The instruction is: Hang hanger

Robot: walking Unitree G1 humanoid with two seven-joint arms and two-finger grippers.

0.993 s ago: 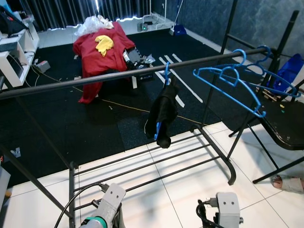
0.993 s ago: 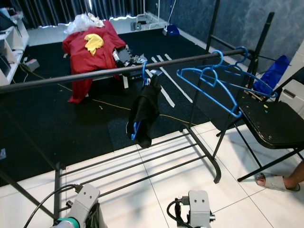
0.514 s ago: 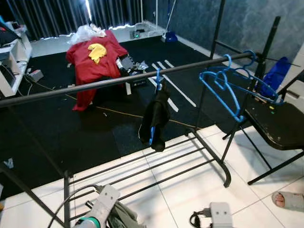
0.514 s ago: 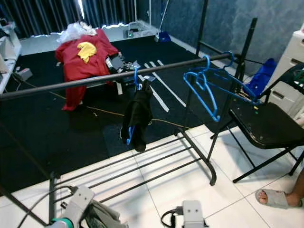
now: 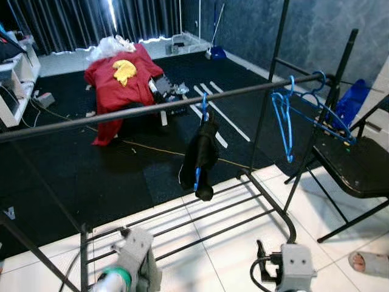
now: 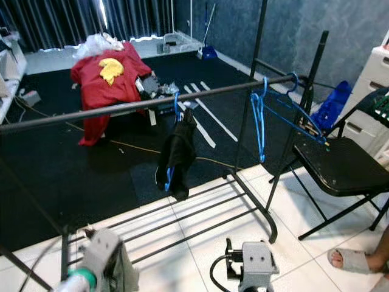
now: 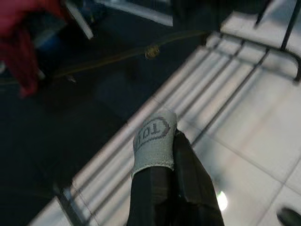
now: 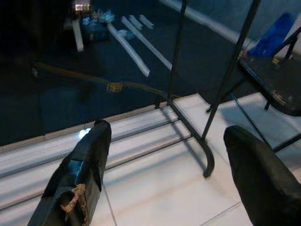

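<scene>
A blue hanger [image 5: 202, 113] carrying a dark garment [image 5: 199, 159] hung near the middle of the black rail [image 5: 121, 113] of the clothes rack, with the cloth bunched low and drooping to one side. Further along, near the rail's right end, a cluster of empty blue hangers [image 5: 292, 119] sat hooked just beside the rack's upright post [image 5: 265, 91].

The likely trouble was the garment's lopsided drape: a knock to the rail or the frame could slide it off its hanger onto the lower bars [image 5: 194, 213]. The empty hangers were tangled together and tilted, so a nudge to the post might unhook one. The robot stood close to the rack's foot, and a careless step could shake the whole frame.

Both arms hung low in front of the rack. The right hand [image 8: 169, 174] was spread wide, its two fingers well apart with nothing between them. The left hand [image 7: 162, 188] had its fingers pressed together, one wearing a grey printed sleeve, and gripped a grey cloth that hung below it.

The rack stood on white floor tiles [image 5: 237, 243] at the edge of a dark carpet [image 5: 73, 164]. A black folding chair [image 5: 355, 167] stood just beside the rack's right end, and a person's sandalled foot [image 5: 368, 263] rested on the tiles near it. Across the carpet lay a red cloth [image 5: 115, 79] heaped over something, with a yellow item [image 5: 124, 70] on top, before dark curtains [image 5: 79, 21].
</scene>
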